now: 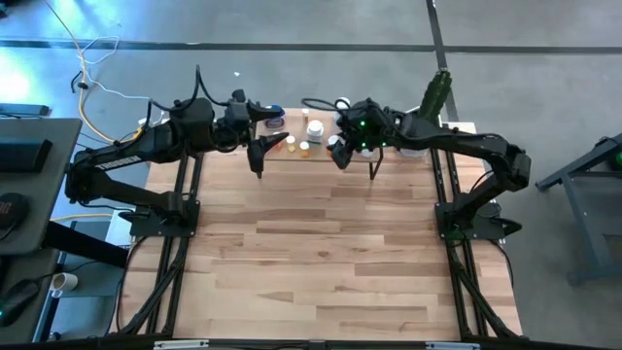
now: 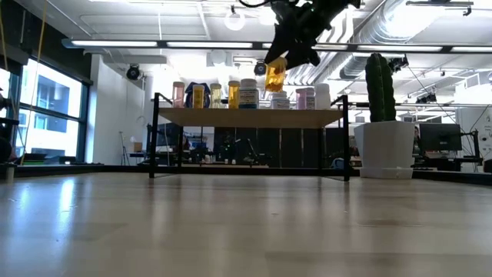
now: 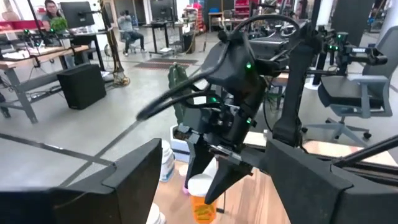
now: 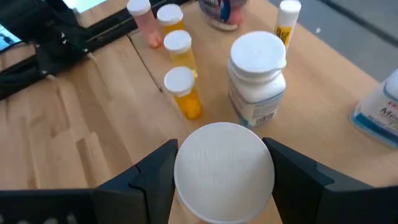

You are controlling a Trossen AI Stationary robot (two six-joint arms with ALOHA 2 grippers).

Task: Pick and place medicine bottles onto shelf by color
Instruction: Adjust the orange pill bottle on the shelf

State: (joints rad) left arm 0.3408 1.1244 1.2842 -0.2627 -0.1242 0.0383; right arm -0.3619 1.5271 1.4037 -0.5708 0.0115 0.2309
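Orange medicine bottle with white cap (image 4: 224, 171), clamped between the fingers of the right gripper (image 4: 222, 177) and held in the air above the shelf (image 2: 250, 117); same bottle visible in the low view (image 2: 276, 75) as a tilted amber vial hanging just above the row of bottles. Below it on the light wood top board: large white bottle with blue label (image 4: 258, 78), three small orange vials with white caps (image 4: 182, 92), one pinkish vial (image 4: 144, 23) at the end of that line, a slim yellow vial (image 4: 287, 22) beyond the white bottle, and a white bottle with a blue-and-white label (image 4: 380, 112) near the board's edge. In the low view, bottles standing upright in a row along the shelf, pinkish ones (image 2: 306, 98) at one end, orange ones (image 2: 234, 94) nearer the middle. Black metal legs under the board, resting at the far edge of the plank tabletop (image 1: 330, 253). White pot with a green cactus (image 2: 383, 135) just beside the shelf. Left gripper (image 1: 259, 156), jaws spread wide and holding nothing, hovering near the shelf's left end, well clear of the bottles.
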